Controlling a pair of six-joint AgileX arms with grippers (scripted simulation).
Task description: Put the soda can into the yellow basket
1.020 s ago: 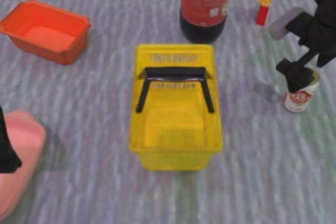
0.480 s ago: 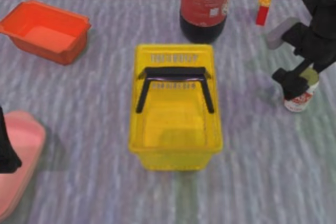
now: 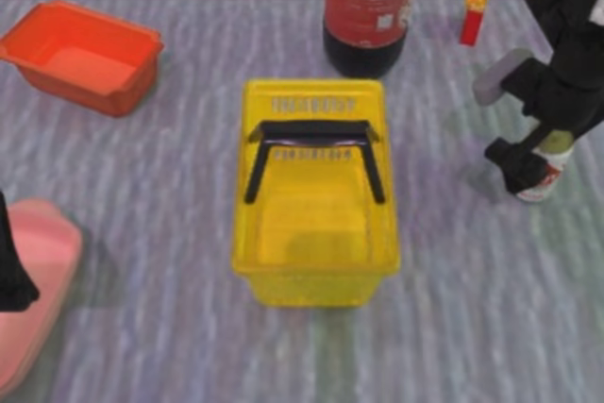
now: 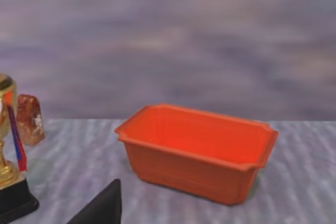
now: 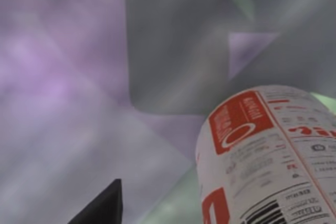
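The soda can (image 3: 546, 182), white with red markings, stands upright on the table at the right, well apart from the yellow basket (image 3: 316, 93) in the middle. My right gripper (image 3: 530, 161) is down over the can and hides most of it. It is open. In the right wrist view the can (image 5: 262, 156) fills the near side, and one dark fingertip (image 5: 107, 205) stands beside it with a gap between them. The basket is empty, its black handle (image 3: 314, 131) raised across it. My left gripper (image 3: 11, 276) is parked at the left edge, open.
A large dark cola bottle (image 3: 370, 7) stands behind the basket. A small red item (image 3: 475, 8) is at the back right. An orange-red tray (image 3: 80, 54) sits at the back left. A pink object (image 3: 42, 271) lies under the left arm. A trophy (image 4: 8, 171) stands beside the tray.
My right gripper has come lower over the soda can and now covers more of it. The can, the basket and the left arm have stayed put.
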